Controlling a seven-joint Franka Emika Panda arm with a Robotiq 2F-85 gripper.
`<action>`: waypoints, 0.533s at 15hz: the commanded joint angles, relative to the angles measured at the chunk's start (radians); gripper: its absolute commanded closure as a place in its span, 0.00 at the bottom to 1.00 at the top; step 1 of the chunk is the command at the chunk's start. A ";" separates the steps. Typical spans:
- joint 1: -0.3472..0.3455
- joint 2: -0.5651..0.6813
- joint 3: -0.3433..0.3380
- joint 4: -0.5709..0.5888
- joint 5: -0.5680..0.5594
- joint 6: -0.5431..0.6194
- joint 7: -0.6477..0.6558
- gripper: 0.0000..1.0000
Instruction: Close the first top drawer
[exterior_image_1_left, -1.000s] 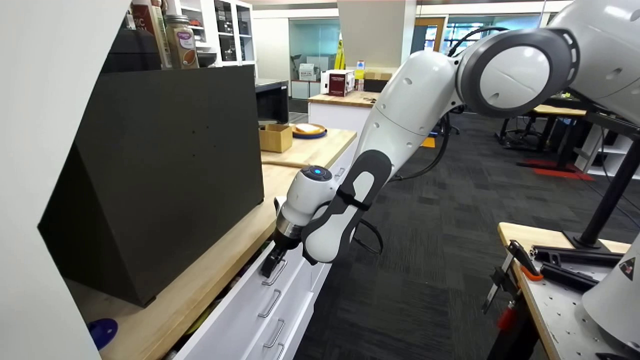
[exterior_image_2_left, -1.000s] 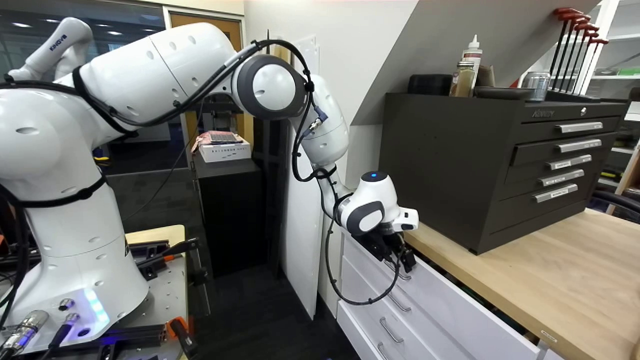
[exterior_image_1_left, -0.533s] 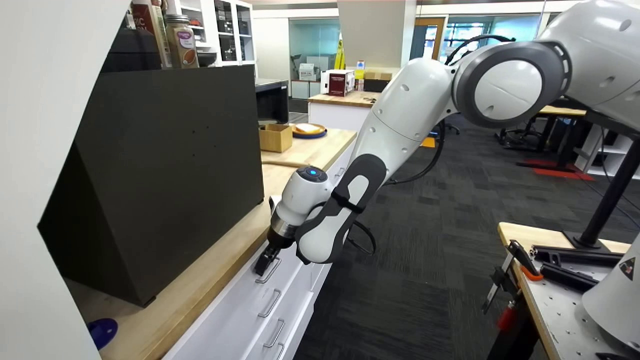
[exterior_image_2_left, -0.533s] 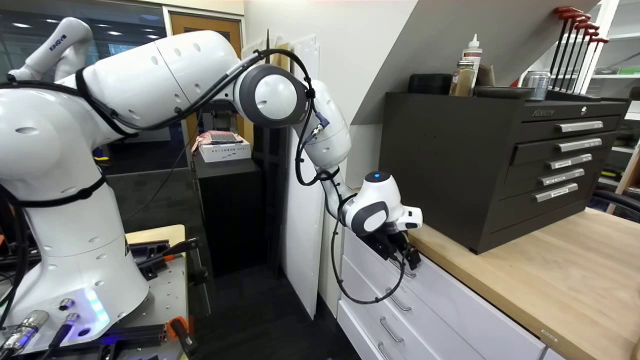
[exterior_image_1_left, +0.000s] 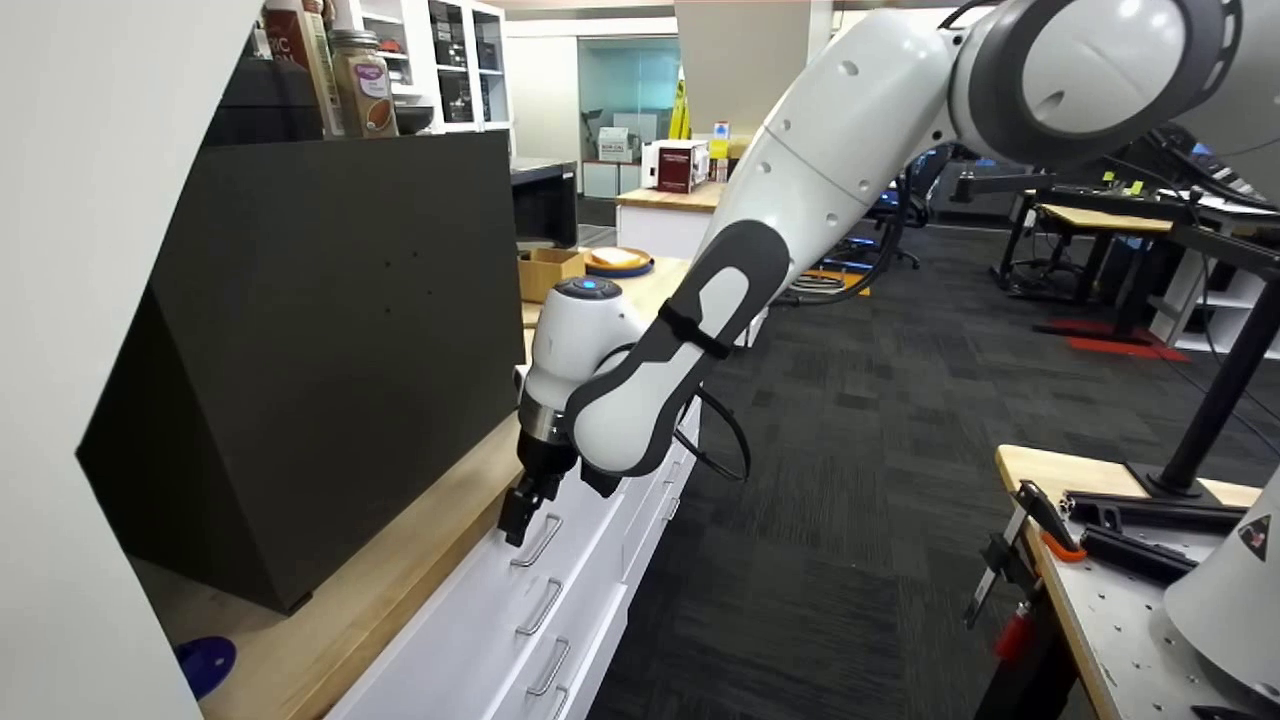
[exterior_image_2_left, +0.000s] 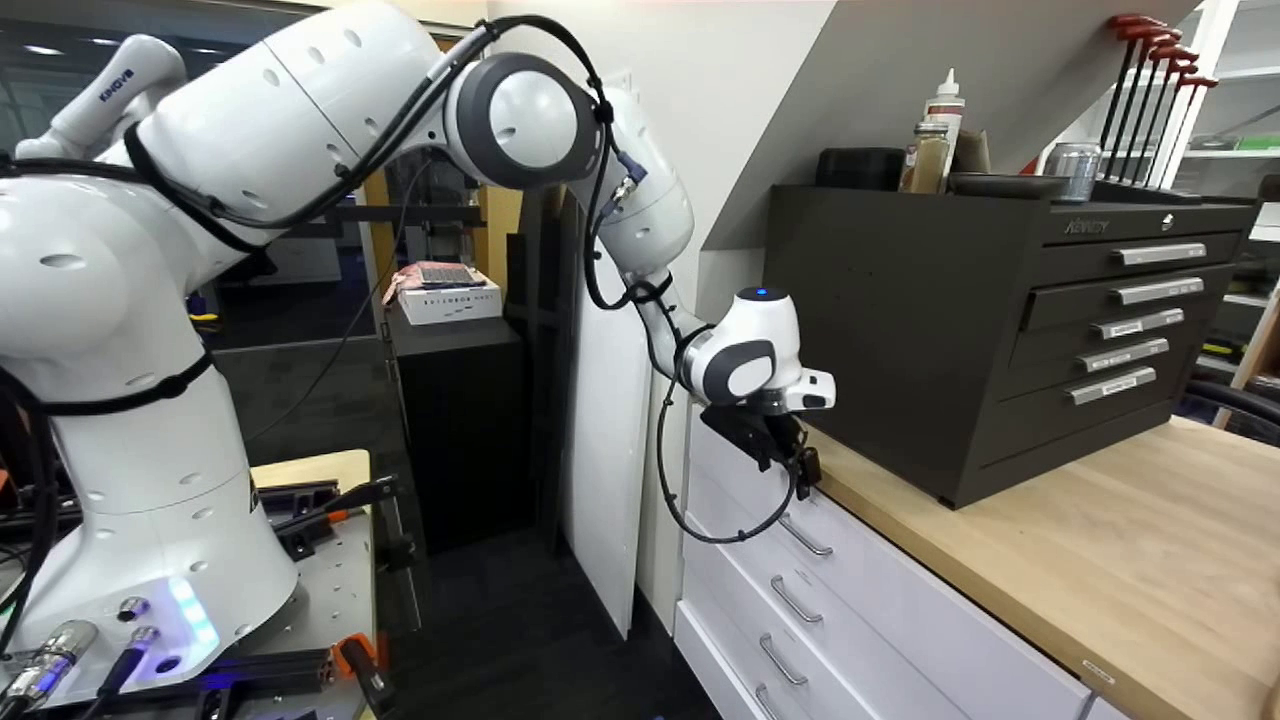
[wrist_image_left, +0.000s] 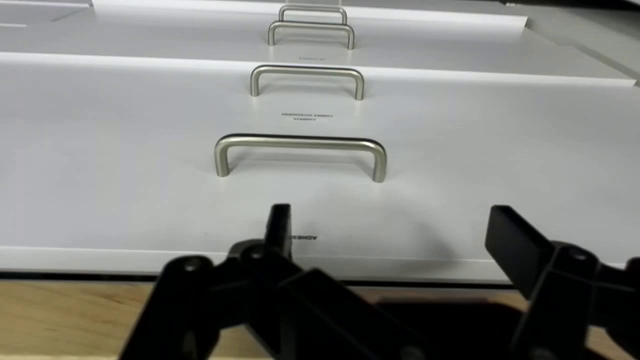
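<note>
Gripper (wrist_image_left: 390, 215), fingers (wrist_image_left: 517, 250) spread wide, near the first top drawer (wrist_image_left: 125, 215), closed below the countertop (exterior_image_2_left: 1150, 540). Wrist view: drawer handle (wrist_image_left: 300, 141) at ten o'clock from the gripper. In an exterior view: dark toolbox (exterior_image_2_left: 890, 330) at one o'clock.

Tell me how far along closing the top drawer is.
Done: the top drawer looks shut under the counter, no inside showing. In hand: nothing; the jaws stand open, the handle not between them. Left: probably just withdrawing the arm, which reaches over to the top drawer.
</note>
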 joint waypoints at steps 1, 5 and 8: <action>0.030 -0.158 -0.006 -0.134 0.022 -0.182 0.021 0.00; 0.059 -0.230 -0.014 -0.176 0.022 -0.355 0.046 0.00; 0.070 -0.266 -0.017 -0.216 0.018 -0.405 0.066 0.00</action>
